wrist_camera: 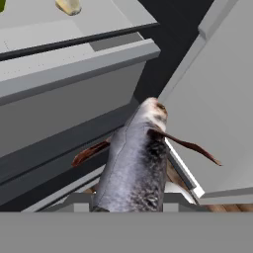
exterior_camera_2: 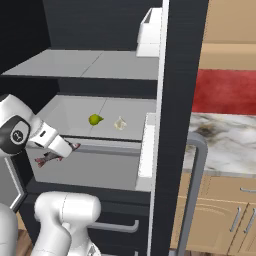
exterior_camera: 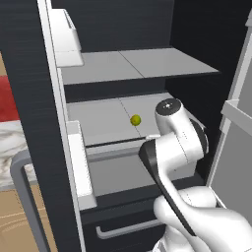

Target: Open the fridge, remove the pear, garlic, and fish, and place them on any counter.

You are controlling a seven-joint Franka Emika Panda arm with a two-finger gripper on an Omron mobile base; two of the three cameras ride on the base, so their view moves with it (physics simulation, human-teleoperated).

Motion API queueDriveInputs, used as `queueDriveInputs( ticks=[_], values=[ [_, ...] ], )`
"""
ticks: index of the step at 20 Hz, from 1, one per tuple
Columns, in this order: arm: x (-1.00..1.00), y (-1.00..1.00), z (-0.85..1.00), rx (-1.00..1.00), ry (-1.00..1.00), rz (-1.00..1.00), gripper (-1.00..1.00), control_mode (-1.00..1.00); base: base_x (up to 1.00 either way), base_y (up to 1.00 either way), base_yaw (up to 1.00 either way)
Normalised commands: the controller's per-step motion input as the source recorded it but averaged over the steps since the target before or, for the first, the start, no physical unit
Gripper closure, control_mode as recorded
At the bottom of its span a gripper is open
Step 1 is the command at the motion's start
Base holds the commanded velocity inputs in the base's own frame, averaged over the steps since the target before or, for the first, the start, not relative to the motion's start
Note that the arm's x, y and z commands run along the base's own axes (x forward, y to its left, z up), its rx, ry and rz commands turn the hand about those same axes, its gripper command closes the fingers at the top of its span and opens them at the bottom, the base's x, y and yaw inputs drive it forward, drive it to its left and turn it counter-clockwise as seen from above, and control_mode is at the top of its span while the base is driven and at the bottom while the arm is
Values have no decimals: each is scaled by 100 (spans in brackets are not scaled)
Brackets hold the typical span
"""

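Jaws clamp fish (wrist_camera: 136,163) (grey, reddish fins), long axis pointing straight out from hand, before fridge (exterior_camera_2: 180,75).

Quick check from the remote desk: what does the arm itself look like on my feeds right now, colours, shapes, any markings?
The arm is glossy white, built of rounded, bulbous shell segments. Dark charcoal bands and faces sit at the joints, and one round dark joint cap carries a small light marking. A grey disc caps the upper joint in the left base view. No cables show. The pincer tapers from a white wrist.
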Motion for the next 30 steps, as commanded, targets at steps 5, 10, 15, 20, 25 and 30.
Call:
queueDriveInputs(
  ticks=[5,10,15,20,25,30],
  values=[
    [-7,4,0,0,0,1,100,-100,0,0,0],
    [-4,0,0,0,0,0,100,100,-50,0,0],
    [0,0,0,0,0,0,100,100,-100,0,0],
    [0,0,0,0,0,0,100,100,-87,4,-19],
    [0,0,0,0,0,0,100,100,-39,-5,-62],
    [0,0,0,0,0,0,100,100,-13,-40,-74]
  ],
)
